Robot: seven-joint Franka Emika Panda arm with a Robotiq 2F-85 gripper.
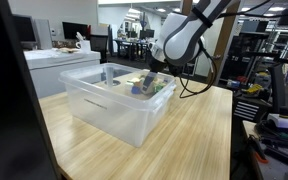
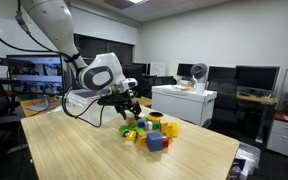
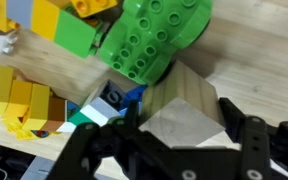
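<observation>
In the wrist view my gripper (image 3: 184, 138) is shut on a pale wooden block (image 3: 182, 112), one black finger on each side of it. Just beyond it lies a pile of toy bricks: a large green studded piece (image 3: 154, 40), yellow bricks (image 3: 19, 100) and a blue brick (image 3: 116, 98). In an exterior view the gripper (image 2: 125, 108) hangs just above the table at the far edge of the colourful brick pile (image 2: 150, 131). In an exterior view the gripper (image 1: 156, 76) shows behind the bin.
A clear plastic bin (image 1: 114, 110) stands on the light wooden table (image 1: 184, 140). A white cabinet (image 2: 182, 103) with objects on it stands behind the table. Desks, monitors and chairs fill the background. A cable loops down from the arm (image 1: 196, 85).
</observation>
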